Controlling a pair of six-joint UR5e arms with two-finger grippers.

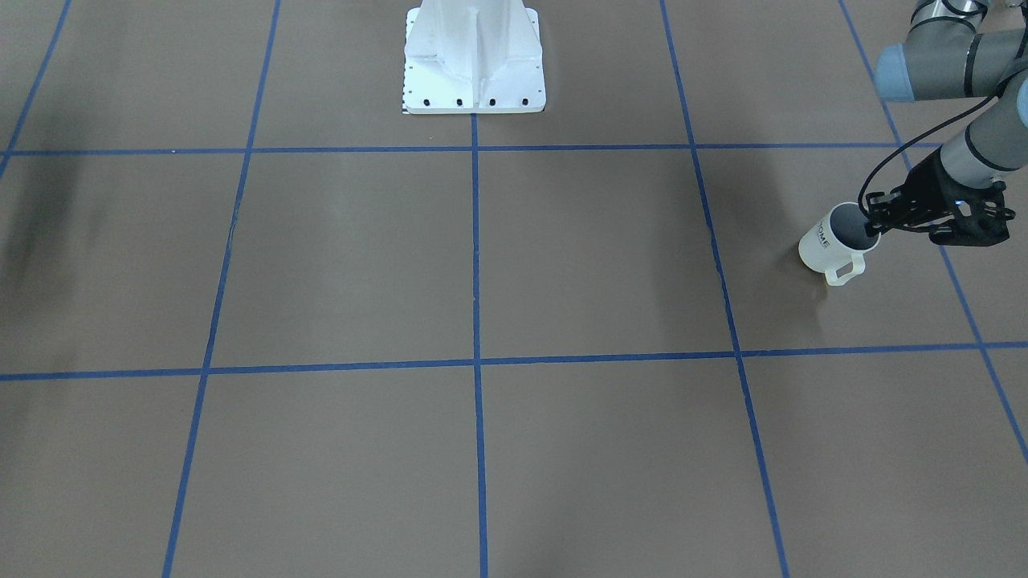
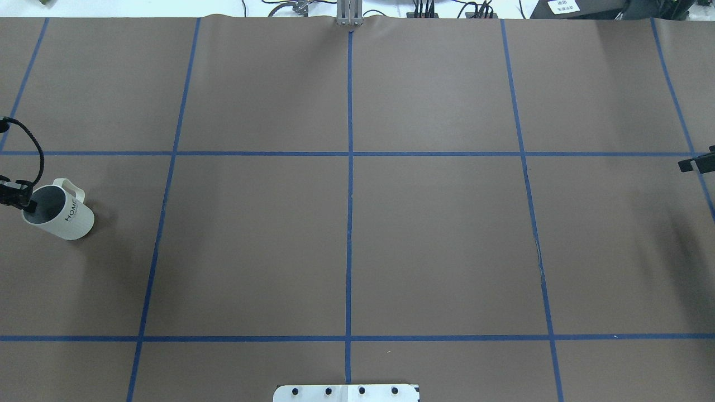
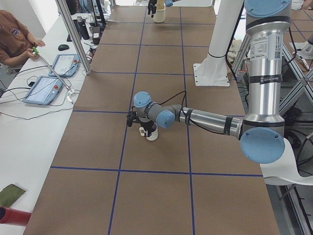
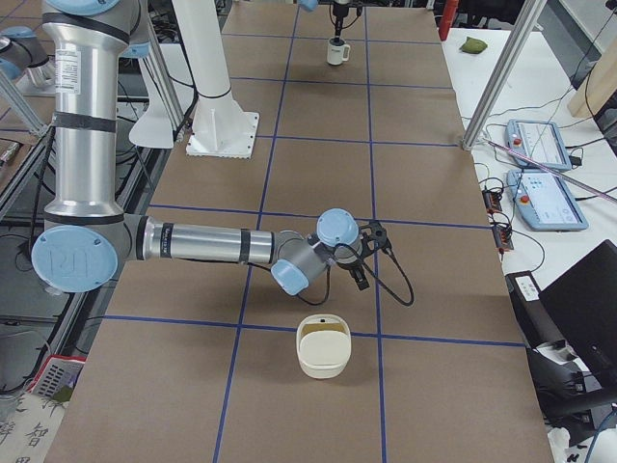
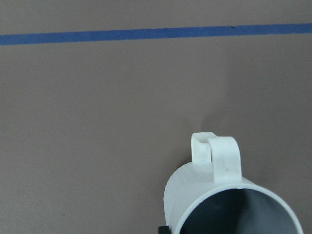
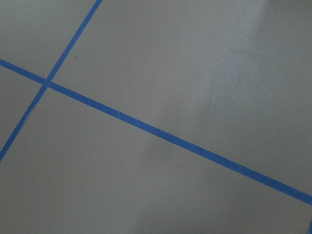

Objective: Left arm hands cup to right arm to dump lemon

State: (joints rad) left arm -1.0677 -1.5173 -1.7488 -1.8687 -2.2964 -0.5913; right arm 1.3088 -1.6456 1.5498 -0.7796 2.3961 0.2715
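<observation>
The task was near its end. The cup (image 1: 827, 245) sat far out to the left-arm side of the robot's white base (image 1: 474, 64), well apart from it, and it looked to be on or just off the table (image 1: 562, 257); I could not tell which. The left arm (image 1: 976, 144) reached down to it, and the left gripper (image 1: 874, 218) was at the rim on the side away from the handle. Its fingers were drawn close together, one apparently inside the wall and one outside, so I judged it pinched on the rim, though no view showed the contact sharply. The lemon showed in no view: the part of the cup's inside that could be seen was plain grey, and its bottom was hidden. The right arm (image 4: 207, 243) lay low on the opposite side of the base, equally well apart from it. The right gripper (image 4: 364, 256) hung above bare table with nothing seen in it, and how far open it was could not be told. A cream bowl (image 4: 323, 365) stood farther from the base than that gripper. Only letting go of the cup and drawing the left arm back appeared to remain.
</observation>
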